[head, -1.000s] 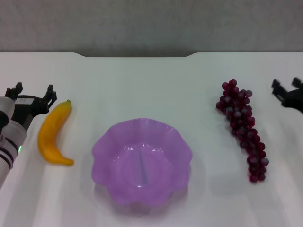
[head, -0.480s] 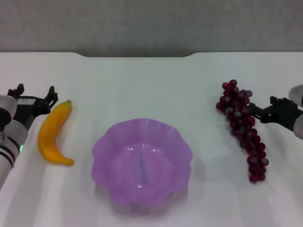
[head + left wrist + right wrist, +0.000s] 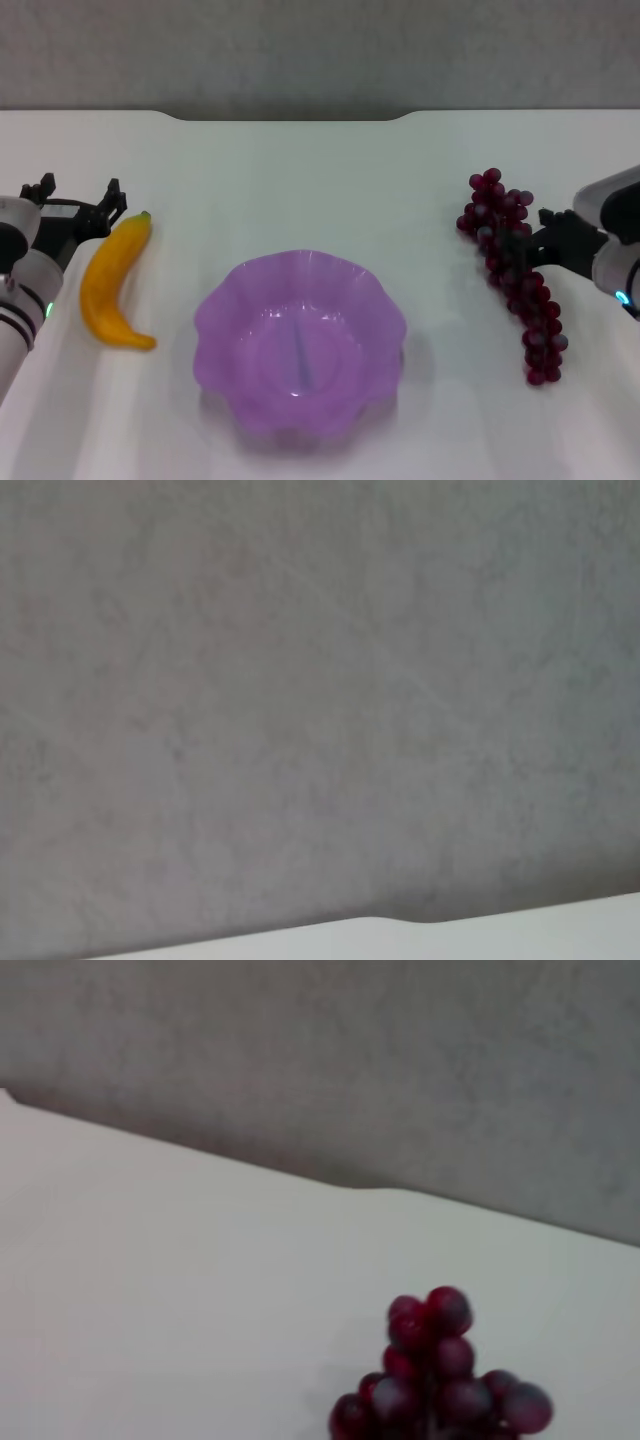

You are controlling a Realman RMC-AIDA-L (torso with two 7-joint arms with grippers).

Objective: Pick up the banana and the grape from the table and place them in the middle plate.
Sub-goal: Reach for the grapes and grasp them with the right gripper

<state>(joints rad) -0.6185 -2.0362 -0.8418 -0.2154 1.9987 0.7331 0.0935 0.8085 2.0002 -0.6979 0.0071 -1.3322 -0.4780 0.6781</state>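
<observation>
My right gripper (image 3: 528, 246) is at the grape (image 3: 515, 276), on the bench (image 3: 320, 170) right of the middle plate (image 3: 300, 340); those fingers are apart. My left gripper (image 3: 78, 200), fingers apart, is beside the banana (image 3: 110, 283).

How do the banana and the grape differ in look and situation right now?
The banana is one smooth yellow curve; the grape is a knobbly dark red bunch. The left pincer stands open, clear of the banana; the right pincer reaches the grape's upper part. Both lie on the table, outside the middle plate.
</observation>
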